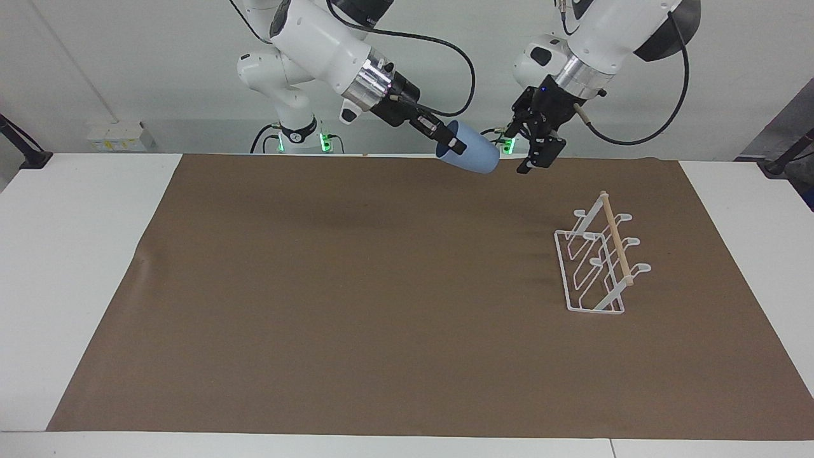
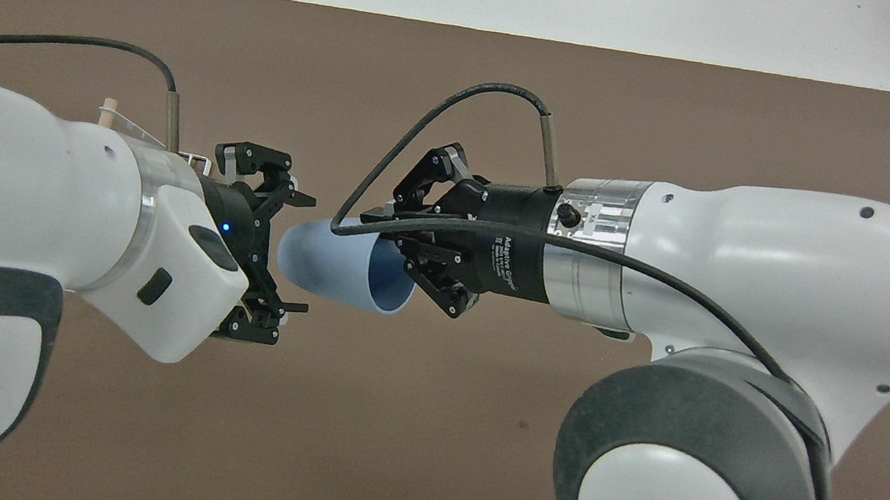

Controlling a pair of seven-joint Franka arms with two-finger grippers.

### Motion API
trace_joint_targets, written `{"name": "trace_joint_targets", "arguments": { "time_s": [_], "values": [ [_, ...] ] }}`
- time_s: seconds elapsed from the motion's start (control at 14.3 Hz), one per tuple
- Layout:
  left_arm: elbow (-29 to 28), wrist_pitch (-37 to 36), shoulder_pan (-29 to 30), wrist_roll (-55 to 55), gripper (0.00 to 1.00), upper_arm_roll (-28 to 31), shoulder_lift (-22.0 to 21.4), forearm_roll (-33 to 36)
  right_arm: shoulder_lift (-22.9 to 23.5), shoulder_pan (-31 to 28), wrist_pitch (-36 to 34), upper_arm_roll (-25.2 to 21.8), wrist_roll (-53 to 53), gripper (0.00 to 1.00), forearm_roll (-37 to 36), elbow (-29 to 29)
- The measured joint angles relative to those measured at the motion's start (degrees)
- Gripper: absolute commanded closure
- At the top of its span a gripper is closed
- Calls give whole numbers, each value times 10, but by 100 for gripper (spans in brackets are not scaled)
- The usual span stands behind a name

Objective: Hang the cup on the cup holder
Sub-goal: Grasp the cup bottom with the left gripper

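My right gripper [image 1: 450,145] is shut on the rim of the light-blue cup [image 1: 474,156] and holds it on its side in the air over the middle of the mat. The cup's base points toward the left arm's end. In the overhead view the right gripper [image 2: 402,257] pinches the cup's [image 2: 333,266] wall. My left gripper [image 1: 518,152] is open, level with the cup, with its fingers spread around the cup's base [image 2: 300,253]. The white wire cup holder [image 1: 601,261] stands on the mat toward the left arm's end. In the overhead view only its dowel tip [image 2: 108,107] and some white wire show past the left arm.
A brown mat [image 1: 350,286] covers most of the white table [image 1: 63,254]. Black cables loop off both wrists. Nothing else stands on the mat.
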Motion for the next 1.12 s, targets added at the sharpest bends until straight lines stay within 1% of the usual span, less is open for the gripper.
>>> {"name": "trace_joint_targets", "arguments": {
  "time_s": [0.07, 0.14, 0.21, 0.42, 0.7, 0.91, 0.98, 1.12],
  "values": [
    [-5, 6, -2, 0, 14, 0, 0, -7, 0, 0, 0, 0, 0, 100, 0, 0],
    [-8, 12, -5, 0, 97, 0, 0, -12, 0, 0, 0, 0, 0, 100, 0, 0],
    [-10, 17, -9, 0, 100, 0, 0, -13, 0, 0, 0, 0, 0, 100, 0, 0],
    [-15, 39, -15, 1, 100, 1, 0, -13, 0, -1, -3, -1, 2, 100, 0, 0],
    [-16, 45, -19, 0, 100, 4, 0, -13, 0, -1, -3, -3, 2, 100, 0, 0],
    [-17, 46, -21, -1, 100, 4, 0, -14, 0, 0, -3, -2, 2, 61, 0, 0],
    [-17, 46, -23, -3, 100, 3, 0, -15, 0, 0, -3, -1, 2, 54, 0, 0],
    [-17, 46, -25, -5, 100, 3, 0, -15, 0, 0, -3, 0, 2, 48, 0, 0]
  ]
}}
